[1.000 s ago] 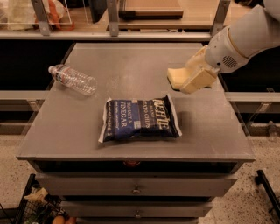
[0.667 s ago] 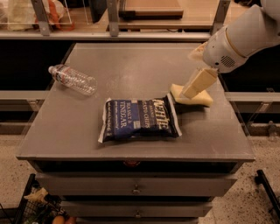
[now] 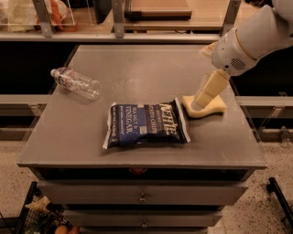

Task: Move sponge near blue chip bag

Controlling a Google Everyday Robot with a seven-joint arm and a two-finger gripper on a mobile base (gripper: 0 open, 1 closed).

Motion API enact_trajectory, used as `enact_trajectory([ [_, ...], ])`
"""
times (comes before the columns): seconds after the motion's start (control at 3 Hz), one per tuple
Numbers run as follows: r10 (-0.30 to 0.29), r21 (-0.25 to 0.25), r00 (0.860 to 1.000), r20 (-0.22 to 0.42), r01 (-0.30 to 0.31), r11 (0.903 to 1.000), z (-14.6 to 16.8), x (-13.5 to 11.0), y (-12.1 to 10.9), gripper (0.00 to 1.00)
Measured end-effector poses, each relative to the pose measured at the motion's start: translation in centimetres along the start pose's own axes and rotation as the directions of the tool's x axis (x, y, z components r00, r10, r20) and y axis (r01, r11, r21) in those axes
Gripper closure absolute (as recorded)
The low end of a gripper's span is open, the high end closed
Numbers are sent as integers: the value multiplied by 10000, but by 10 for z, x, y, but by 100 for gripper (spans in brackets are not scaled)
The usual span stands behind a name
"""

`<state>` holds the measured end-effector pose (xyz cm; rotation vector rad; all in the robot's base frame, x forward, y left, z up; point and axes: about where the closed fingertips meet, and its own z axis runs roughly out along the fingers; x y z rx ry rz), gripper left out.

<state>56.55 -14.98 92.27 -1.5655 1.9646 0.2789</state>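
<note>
The sponge (image 3: 215, 108), a pale yellow foam block, lies flat on the grey table (image 3: 151, 68) right of centre. Its left edge is right by the right crimped end of the blue chip bag (image 3: 146, 124). The bag is dark navy with white lettering and lies flat at the front middle of the table. My gripper (image 3: 205, 93) comes down from the white arm (image 3: 256, 39) at the upper right. Its cream tip is above the sponge's left part and hides some of it.
A clear plastic water bottle (image 3: 77, 83) lies on its side at the table's left. The table's right edge is just right of the sponge. Drawers (image 3: 142, 196) are below the front edge. Shelving with items (image 3: 55, 13) runs behind the table.
My gripper has released the sponge from above the table onto the surface next to the bag's right end. The arm is now more upright. Bag and bottle have not moved.
</note>
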Motion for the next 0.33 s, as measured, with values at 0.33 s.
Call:
enact_trajectory([
  [0.33,-306,-151,9994,169,308,9994,-1,-3,0,0],
])
